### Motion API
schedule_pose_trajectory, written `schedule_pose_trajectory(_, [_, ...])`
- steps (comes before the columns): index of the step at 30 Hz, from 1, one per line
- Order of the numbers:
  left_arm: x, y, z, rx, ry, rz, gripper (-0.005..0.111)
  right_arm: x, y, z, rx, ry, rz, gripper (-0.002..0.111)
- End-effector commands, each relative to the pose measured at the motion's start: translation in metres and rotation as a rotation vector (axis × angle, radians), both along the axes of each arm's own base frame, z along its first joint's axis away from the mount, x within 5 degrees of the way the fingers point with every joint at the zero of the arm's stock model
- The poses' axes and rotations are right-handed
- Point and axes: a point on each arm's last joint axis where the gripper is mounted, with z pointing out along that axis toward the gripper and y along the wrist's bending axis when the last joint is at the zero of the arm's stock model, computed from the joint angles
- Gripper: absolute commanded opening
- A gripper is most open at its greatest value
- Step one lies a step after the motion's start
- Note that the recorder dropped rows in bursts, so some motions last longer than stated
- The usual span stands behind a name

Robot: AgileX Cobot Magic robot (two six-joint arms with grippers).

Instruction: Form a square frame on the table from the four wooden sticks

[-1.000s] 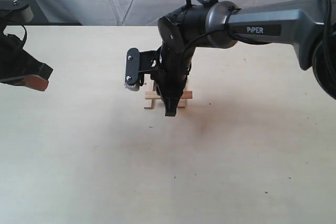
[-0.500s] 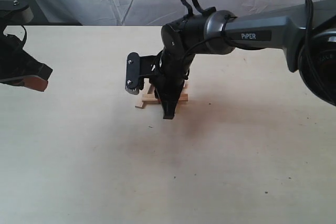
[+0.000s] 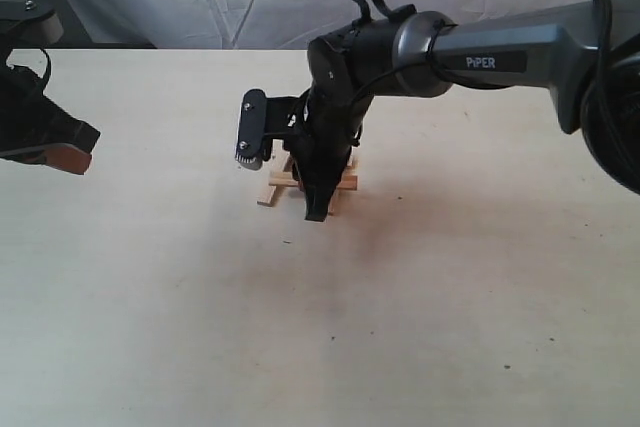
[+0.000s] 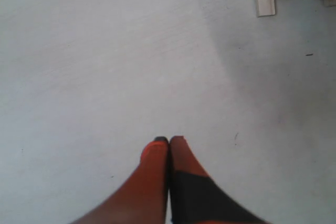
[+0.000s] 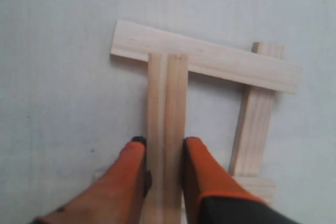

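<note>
The right gripper [image 5: 165, 144] clamps one wooden stick [image 5: 167, 93], its end overlapping a cross strip [image 5: 220, 64] of the part-built square frame [image 5: 255, 119] lying mid-width toward the table's [image 3: 150, 327] far edge; left gripper [image 4: 168, 141] clenched, tips pressed together, hanging over the table near its left edge.
</note>
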Motion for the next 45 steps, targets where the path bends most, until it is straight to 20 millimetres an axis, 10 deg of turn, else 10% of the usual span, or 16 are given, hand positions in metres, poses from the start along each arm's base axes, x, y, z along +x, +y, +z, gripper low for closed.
schedule_pose_trajectory(1, [-0.001, 0.001, 0.001, 0.001, 0.002, 0.007, 0.000, -0.001, -0.003, 0.015, 0.011, -0.003, -0.017, -0.001])
schedule_pose_trajectory(26, [0.001, 0.001, 0.002, -0.017, -0.021, 0.027, 0.000, -0.001, 0.009, -0.001, 0.140, 0.068, -0.122, 0.000])
schedule_pose_trajectory(31, [0.001, 0.001, 0.002, -0.016, -0.022, 0.027, 0.000, -0.002, 0.008, -0.005, 0.121, 0.083, -0.118, 0.036])
schedule_pose_trajectory(45, [0.002, 0.001, 0.002, -0.019, -0.028, 0.031, 0.000, 0.001, 0.011, 0.019, 0.183, 0.083, -0.209, 0.036])
